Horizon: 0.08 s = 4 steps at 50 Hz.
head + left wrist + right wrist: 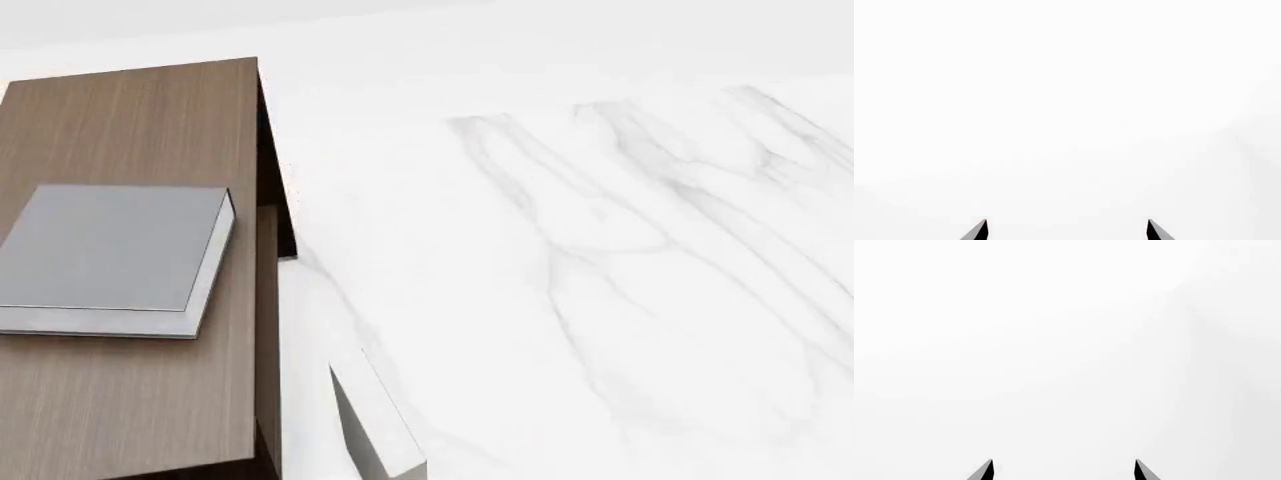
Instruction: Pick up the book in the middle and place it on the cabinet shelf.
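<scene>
The book (pixel 107 248) lies flat on the cabinet shelf (pixel 134 410), long side across its top; both the left gripper (pixel 1067 230) and the right gripper (pixel 1063 470) have tips apart and hold nothing; which arm is nearer, I cannot tell.

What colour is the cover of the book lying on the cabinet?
Plain grey, with white page edges; the book shows best in the head view.

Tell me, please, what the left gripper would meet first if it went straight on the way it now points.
Nothing that can be seen. Ahead of the left gripper, its wrist view shows only plain white between and beyond the open fingertips, so the way looks free, though depth is unclear.
</scene>
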Motion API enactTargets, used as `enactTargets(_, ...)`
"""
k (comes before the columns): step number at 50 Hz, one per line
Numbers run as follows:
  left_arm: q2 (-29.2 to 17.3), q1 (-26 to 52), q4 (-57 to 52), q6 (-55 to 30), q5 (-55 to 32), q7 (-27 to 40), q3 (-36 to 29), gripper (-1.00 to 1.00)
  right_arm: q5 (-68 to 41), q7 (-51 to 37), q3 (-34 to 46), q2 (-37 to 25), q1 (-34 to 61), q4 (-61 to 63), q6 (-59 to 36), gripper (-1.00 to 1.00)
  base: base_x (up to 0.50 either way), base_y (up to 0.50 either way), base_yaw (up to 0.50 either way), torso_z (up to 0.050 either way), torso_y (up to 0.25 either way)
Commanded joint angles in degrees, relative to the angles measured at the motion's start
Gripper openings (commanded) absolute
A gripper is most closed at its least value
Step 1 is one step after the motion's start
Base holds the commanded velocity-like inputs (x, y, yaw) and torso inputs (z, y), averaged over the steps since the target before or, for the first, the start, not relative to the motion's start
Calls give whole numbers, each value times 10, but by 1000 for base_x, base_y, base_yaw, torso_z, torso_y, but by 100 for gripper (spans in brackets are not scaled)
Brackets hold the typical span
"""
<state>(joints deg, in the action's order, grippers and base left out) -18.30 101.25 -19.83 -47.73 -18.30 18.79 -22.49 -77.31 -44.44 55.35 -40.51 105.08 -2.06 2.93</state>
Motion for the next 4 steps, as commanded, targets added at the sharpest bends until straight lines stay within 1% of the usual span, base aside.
enactTargets(1, 3, 71, 28, -7, 3, -15, -8, 100, 5, -3, -5, -6, 51, -4, -30, 100, 0, 0, 0, 0, 0)
enactTargets(4, 4, 75, 44, 5, 8, -19, -12, 100, 6, -1, -6, -5, 55, -7, -31, 100, 0, 0, 0, 0, 0)
